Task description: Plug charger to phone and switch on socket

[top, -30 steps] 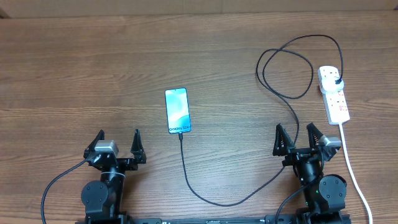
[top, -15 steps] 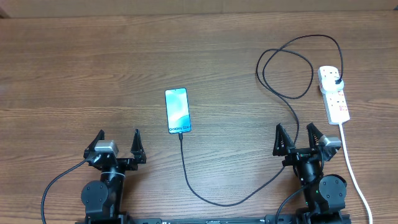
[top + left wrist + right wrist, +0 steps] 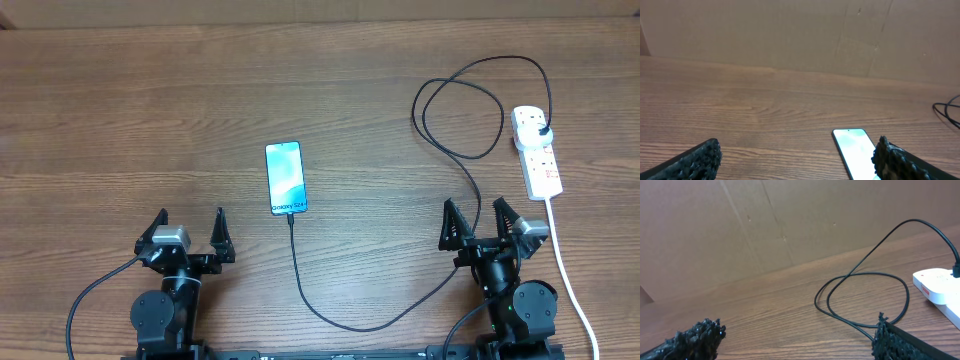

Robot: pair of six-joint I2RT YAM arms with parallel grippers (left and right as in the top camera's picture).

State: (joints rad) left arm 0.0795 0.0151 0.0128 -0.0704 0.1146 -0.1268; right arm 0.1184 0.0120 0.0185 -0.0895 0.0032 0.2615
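The phone [image 3: 285, 178] lies screen up near the table's middle, its "Galaxy" end toward me; it also shows in the left wrist view [image 3: 855, 150]. The black charger cable [image 3: 300, 275] meets the phone's near end, curves right, loops [image 3: 460, 120] and ends at a white charger [image 3: 543, 130] in the white socket strip [image 3: 540, 165]. The cable loop [image 3: 865, 295] and strip end [image 3: 940, 290] show in the right wrist view. My left gripper [image 3: 190, 235] is open and empty, near the front edge left of the phone. My right gripper [image 3: 480, 225] is open and empty, near the strip.
The strip's thick white cord [image 3: 565, 270] runs down the right side toward the front edge, just right of my right arm. A brown cardboard wall [image 3: 790, 35] stands behind the wooden table [image 3: 120, 120].
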